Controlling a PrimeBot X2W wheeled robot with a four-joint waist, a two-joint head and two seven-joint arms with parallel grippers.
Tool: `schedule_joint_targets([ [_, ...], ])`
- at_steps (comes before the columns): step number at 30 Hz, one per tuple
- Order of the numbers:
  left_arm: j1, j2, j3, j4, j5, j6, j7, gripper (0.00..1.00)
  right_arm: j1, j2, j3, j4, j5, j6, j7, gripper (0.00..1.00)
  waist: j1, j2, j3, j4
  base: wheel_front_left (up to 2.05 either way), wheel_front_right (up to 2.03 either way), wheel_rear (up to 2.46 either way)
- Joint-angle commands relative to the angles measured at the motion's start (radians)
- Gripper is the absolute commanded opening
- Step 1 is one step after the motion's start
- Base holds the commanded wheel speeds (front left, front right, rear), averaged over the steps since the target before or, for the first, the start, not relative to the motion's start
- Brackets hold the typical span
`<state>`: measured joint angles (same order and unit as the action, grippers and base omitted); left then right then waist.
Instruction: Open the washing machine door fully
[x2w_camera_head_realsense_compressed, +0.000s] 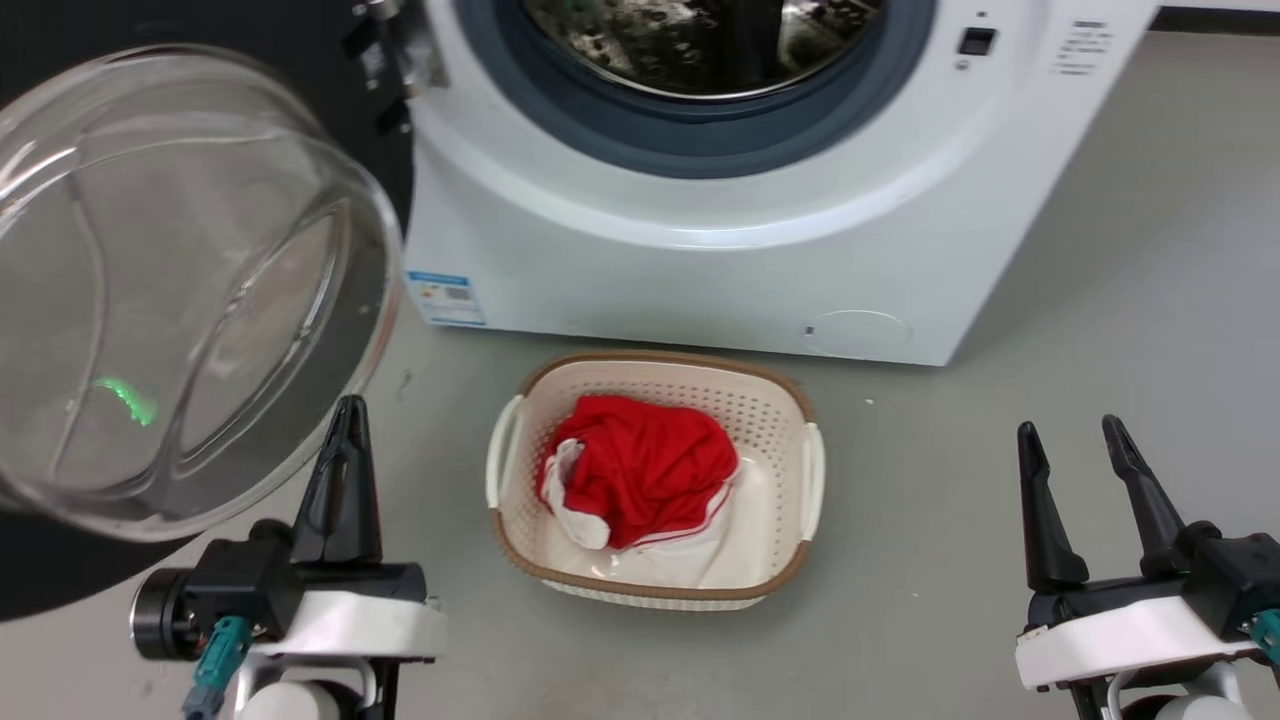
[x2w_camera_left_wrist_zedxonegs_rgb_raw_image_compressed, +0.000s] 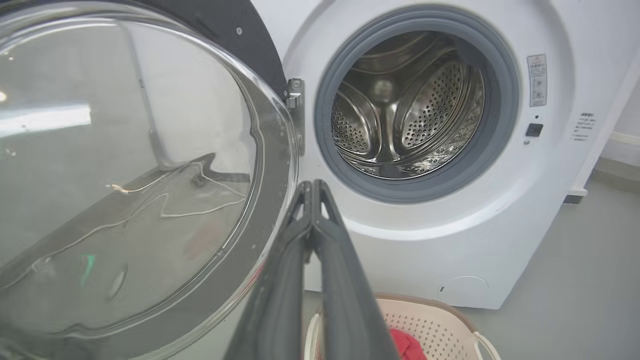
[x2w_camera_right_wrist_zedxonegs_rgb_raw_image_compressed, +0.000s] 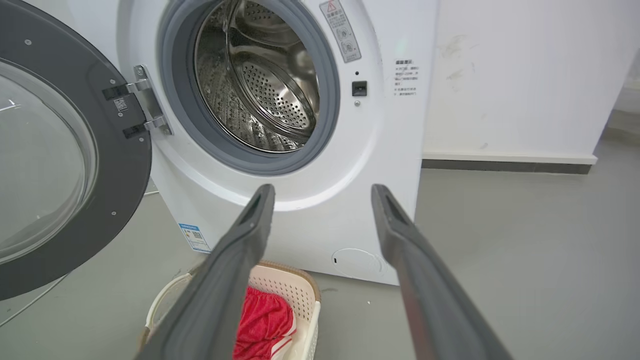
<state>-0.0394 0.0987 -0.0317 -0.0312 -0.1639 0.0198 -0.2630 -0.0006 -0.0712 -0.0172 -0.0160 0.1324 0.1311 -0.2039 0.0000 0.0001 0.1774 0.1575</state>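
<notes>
Washing machine door (x2w_camera_right_wrist_zedxonegs_rgb_raw_image_compressed: 50, 165) wide open

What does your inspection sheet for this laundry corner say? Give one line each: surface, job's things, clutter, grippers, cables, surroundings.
Surface: grey floor, smooth.
Job's things: door swung wide on its hinge, left of the white washing machine; drum exposed, looks empty.
Clutter: basket on the floor before the machine, red and white cloth inside.
Grippers: left gripper, jaws shut, holding nothing, near the door's glass; right gripper, jaws open, empty.
Cables: what looks like a thin cord on the floor under the door.
Surroundings: white wall with dark skirting beside the machine.
</notes>
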Motion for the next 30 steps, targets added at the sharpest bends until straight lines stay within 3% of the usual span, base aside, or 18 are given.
schedule_joint_targets([
  [1,-0.028,-0.002,-0.012,0.007,0.012,-0.001,-0.003,0.00,-0.012,0.003,-0.002,0.008,-0.004,-0.001,-0.007,1.00,0.0000,-0.0001,-0.017,-0.075,0.00,0.00,0.00],
  [7,-0.062,-0.002,-0.031,0.043,0.029,0.007,-0.002,0.00,-0.022,0.007,-0.001,0.017,-0.011,-0.001,-0.013,1.00,0.0000,-0.0001,-0.029,-0.145,0.00,0.00,0.00],
  [8,-0.064,-0.003,-0.032,0.049,0.032,0.009,-0.002,0.04,-0.021,0.008,0.002,0.019,-0.010,-0.001,-0.014,1.00,0.0000,-0.0001,-0.031,-0.154,0.00,0.00,0.00],
  [10,-0.062,-0.004,-0.032,0.057,0.035,0.015,-0.002,0.39,-0.018,0.009,0.011,0.025,-0.011,-0.001,-0.016,1.00,0.0000,-0.0001,-0.036,-0.171,0.00,0.00,0.00],
  [11,-0.060,-0.005,-0.031,0.058,0.035,0.017,-0.002,0.48,-0.018,0.009,0.013,0.026,-0.012,-0.001,-0.016,1.00,0.0000,-0.0001,-0.036,-0.177,0.00,0.00,0.00],
  [13,-0.051,-0.007,-0.028,0.057,0.036,0.023,-0.002,0.92,-0.016,0.010,0.017,0.027,-0.013,-0.001,-0.017,1.00,0.0000,-0.0001,-0.037,-0.185,0.00,0.00,0.00],
  [14,-0.046,-0.007,-0.027,0.060,0.037,0.023,-0.002,1.00,-0.014,0.010,0.017,0.028,-0.012,-0.001,-0.018,1.00,0.0000,-0.0001,-0.037,-0.188,0.00,0.00,0.00],
  [30,0.009,-0.010,-0.011,0.062,0.046,0.038,-0.002,1.00,0.004,0.019,0.017,0.038,-0.021,-0.001,-0.022,1.00,0.0000,-0.0001,-0.065,-0.184,0.00,0.00,0.00],
])
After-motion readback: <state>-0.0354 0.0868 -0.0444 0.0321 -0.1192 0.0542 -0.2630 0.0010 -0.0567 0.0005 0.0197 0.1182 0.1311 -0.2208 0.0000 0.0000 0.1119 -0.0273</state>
